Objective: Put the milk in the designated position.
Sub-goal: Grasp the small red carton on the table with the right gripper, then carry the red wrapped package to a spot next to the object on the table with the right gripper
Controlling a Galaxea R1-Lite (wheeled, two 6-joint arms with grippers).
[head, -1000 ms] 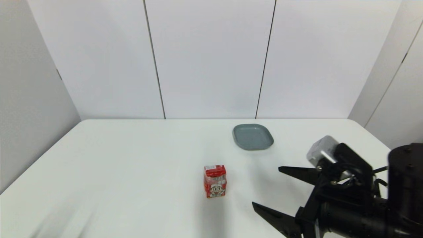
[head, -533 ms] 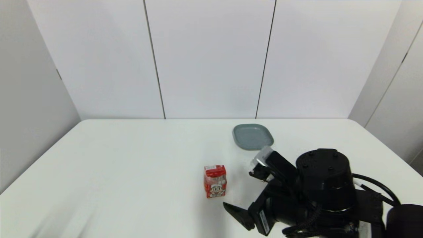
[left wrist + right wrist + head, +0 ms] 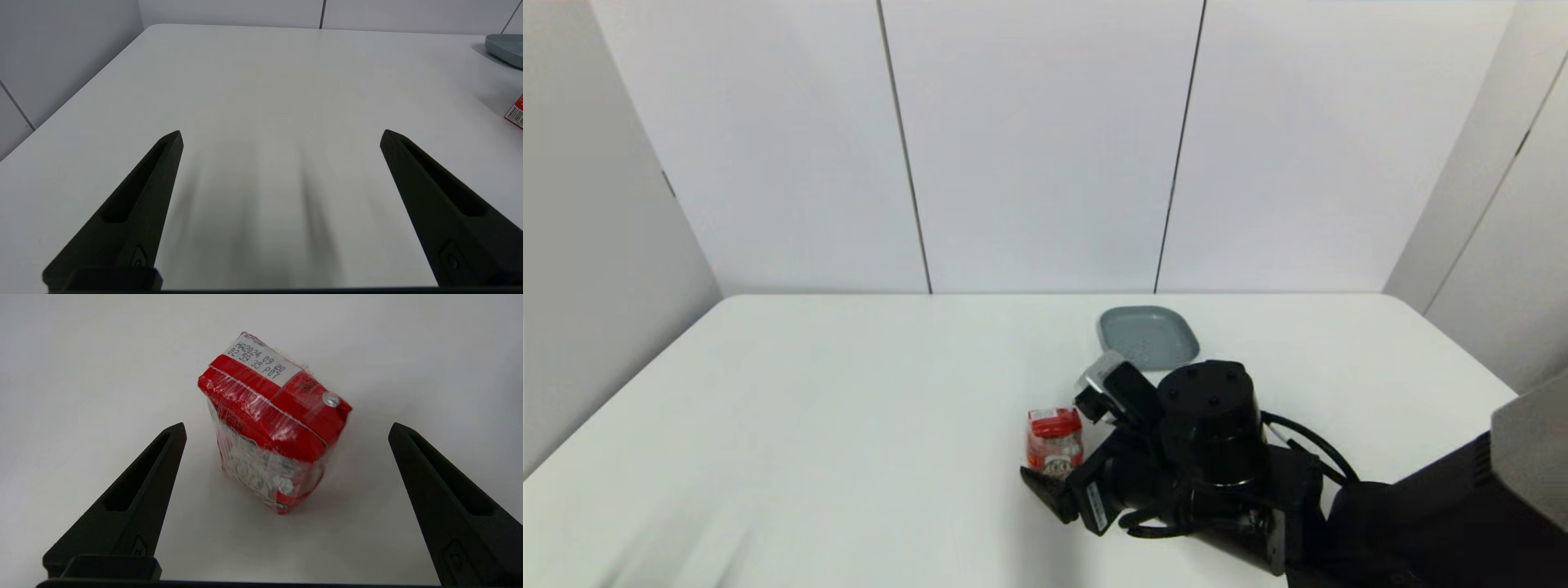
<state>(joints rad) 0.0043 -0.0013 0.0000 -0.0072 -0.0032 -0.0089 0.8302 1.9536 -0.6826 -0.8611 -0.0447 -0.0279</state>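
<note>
The milk [image 3: 1054, 438], a small red carton with a white cartoon face, stands upright on the white table [image 3: 849, 425] near its middle. My right gripper [image 3: 286, 424] is open and tilted down over it. In the right wrist view the milk [image 3: 273, 420] sits between the two fingers without touching either. In the head view one black finger [image 3: 1044, 492] shows in front of the carton; the other is hidden behind the wrist. The grey plate [image 3: 1148, 336] lies empty behind and to the right. My left gripper [image 3: 282, 134] hangs open over bare table at the left, out of the head view.
White wall panels [image 3: 1045, 147] close the table's back and sides. In the left wrist view the plate's edge [image 3: 506, 48] and a corner of the milk [image 3: 517, 112] show far off. The right arm's bulk [image 3: 1209, 457] covers the table's near right.
The right arm has swung left and forward from the table's right edge to the carton, its open fingers now on either side of it. Carton and plate have not moved.
</note>
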